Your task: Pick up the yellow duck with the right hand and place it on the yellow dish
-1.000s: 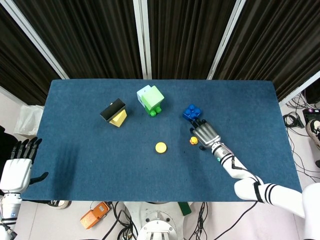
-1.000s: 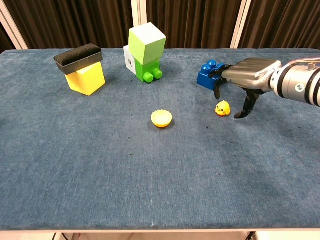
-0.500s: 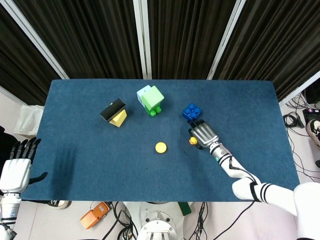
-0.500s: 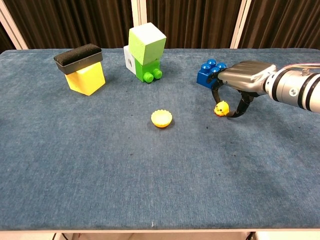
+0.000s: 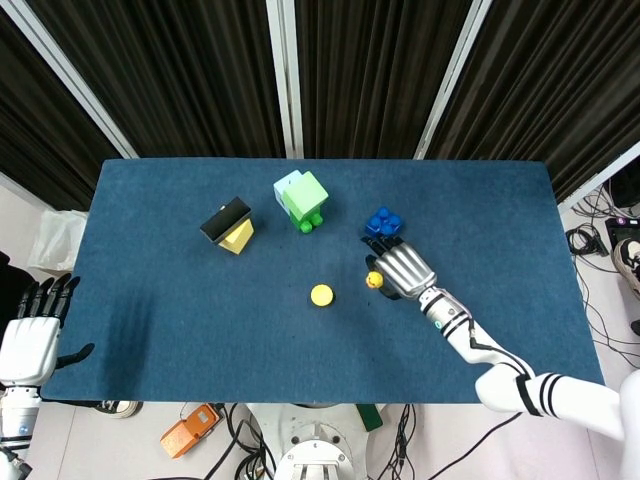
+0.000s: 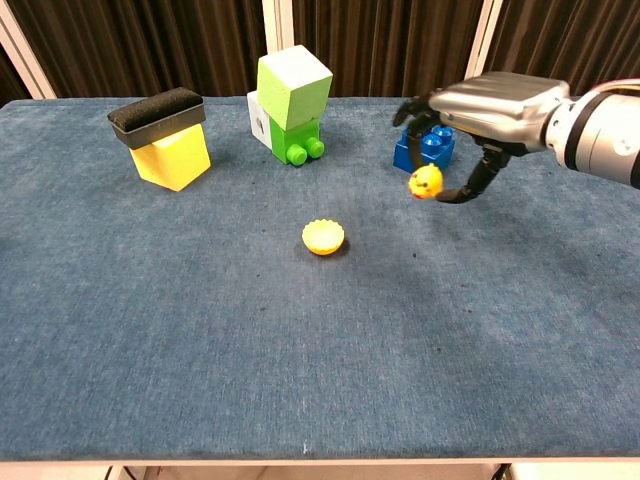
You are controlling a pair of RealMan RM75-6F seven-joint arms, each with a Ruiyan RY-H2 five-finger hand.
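The small yellow duck point(image 6: 425, 182) point(image 5: 374, 280) hangs above the blue cloth, pinched in my right hand point(image 6: 487, 112) point(image 5: 399, 269). It is raised clear of the table, right of the yellow dish point(image 6: 323, 237) point(image 5: 321, 295), which lies flat near the table's middle. My left hand point(image 5: 33, 333) hangs off the table's left front corner with fingers spread, holding nothing; the chest view does not show it.
A blue brick point(image 6: 424, 147) point(image 5: 382, 224) sits just behind the right hand. A green-and-white block stack point(image 6: 290, 105) point(image 5: 301, 199) stands at the back centre. A yellow block topped by a black pad point(image 6: 165, 136) point(image 5: 230, 225) is at the back left.
My right hand closed on the duck, then lifted it off the cloth and carried it a little toward the dish. The left hand stayed put.
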